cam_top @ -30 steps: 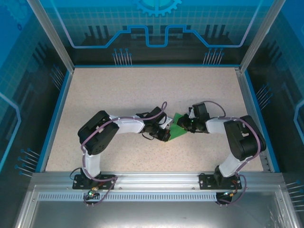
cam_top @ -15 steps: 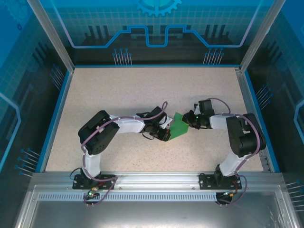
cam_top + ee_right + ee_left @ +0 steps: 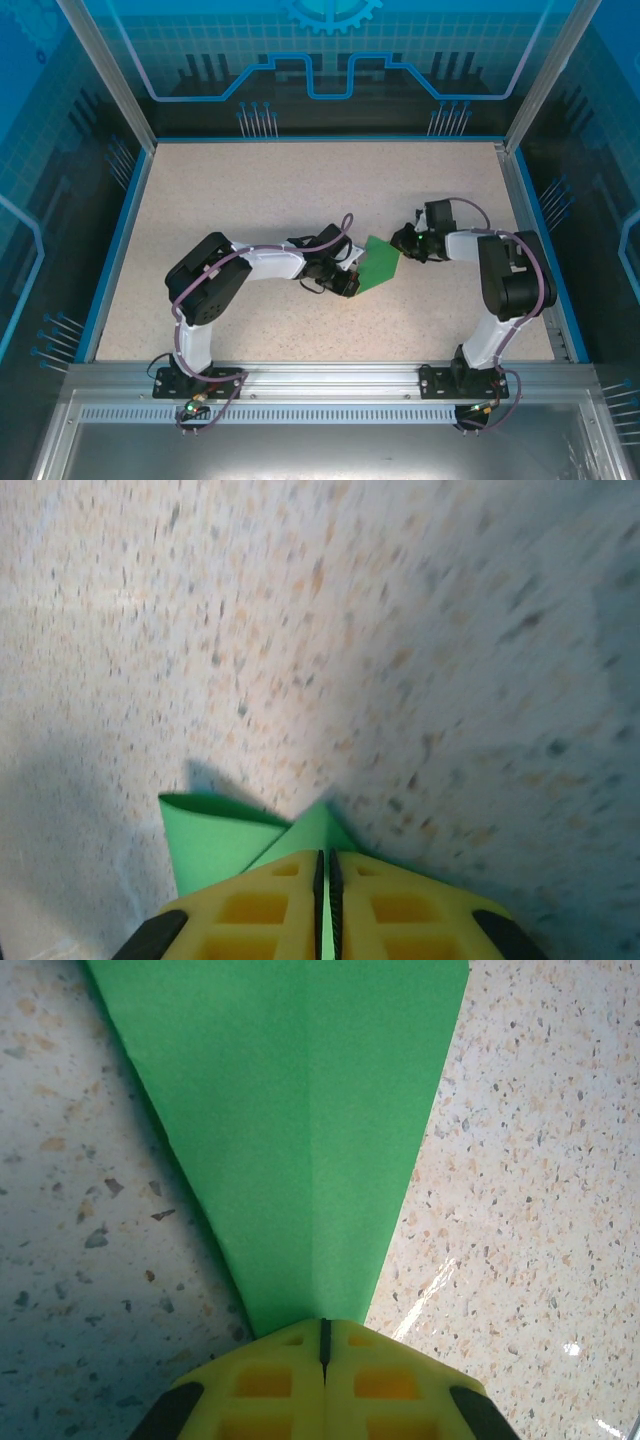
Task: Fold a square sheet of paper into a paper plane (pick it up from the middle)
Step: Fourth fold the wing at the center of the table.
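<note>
Jaws of the left gripper (image 3: 322,1328) clamp the narrow tip of the slim bright green paper plane (image 3: 300,1110), lower centre. The right gripper (image 3: 325,865), closed to a hairline, slides over its folded corner, bottom centre. Overhead, it lies centre-frame.

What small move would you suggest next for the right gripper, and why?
Probably slide slightly further outward over the folded edge. The left gripper is shut on the folded bright green paper at its point, and the right gripper appears to be sliding outward over the folded edge at the wide end.
</note>
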{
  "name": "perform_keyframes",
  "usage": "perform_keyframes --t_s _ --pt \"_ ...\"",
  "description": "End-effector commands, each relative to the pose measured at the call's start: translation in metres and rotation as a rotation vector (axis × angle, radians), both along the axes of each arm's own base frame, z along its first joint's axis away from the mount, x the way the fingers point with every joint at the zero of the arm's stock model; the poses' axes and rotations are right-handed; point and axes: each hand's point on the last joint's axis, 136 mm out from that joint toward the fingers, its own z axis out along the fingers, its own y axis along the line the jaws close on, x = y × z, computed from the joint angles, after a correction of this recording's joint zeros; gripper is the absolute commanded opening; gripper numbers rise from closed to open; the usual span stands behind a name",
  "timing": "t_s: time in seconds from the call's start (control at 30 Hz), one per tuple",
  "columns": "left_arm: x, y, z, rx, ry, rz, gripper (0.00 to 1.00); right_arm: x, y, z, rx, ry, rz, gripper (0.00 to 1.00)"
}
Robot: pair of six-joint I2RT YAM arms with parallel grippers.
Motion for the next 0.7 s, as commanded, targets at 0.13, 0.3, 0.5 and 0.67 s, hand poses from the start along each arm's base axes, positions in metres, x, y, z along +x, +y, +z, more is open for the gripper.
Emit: perform_keyframes --t_s 0.13,0.3,0.5,0.67 --pt "-0.035 0.055 -0.064 0.264 0.135 0.003 0.00 0.017 -0.027 -0.002 -0.050 0.013 -0.052 0.12" --pt "-0.035 0.051 -0.060 0.252 0.141 0.001 0.00 0.019 -0.034 0.006 -0.039 -0.006 -0.058 0.12" --pt "-0.033 0.044 -0.055 0.223 0.147 0.001 0.00 0.008 -0.033 0.056 -0.056 -0.109 -0.028 0.13" --pt "-0.032 0.036 -0.050 0.184 0.154 0.000 0.00 -0.031 0.012 0.073 -0.001 -0.130 0.068 0.13"
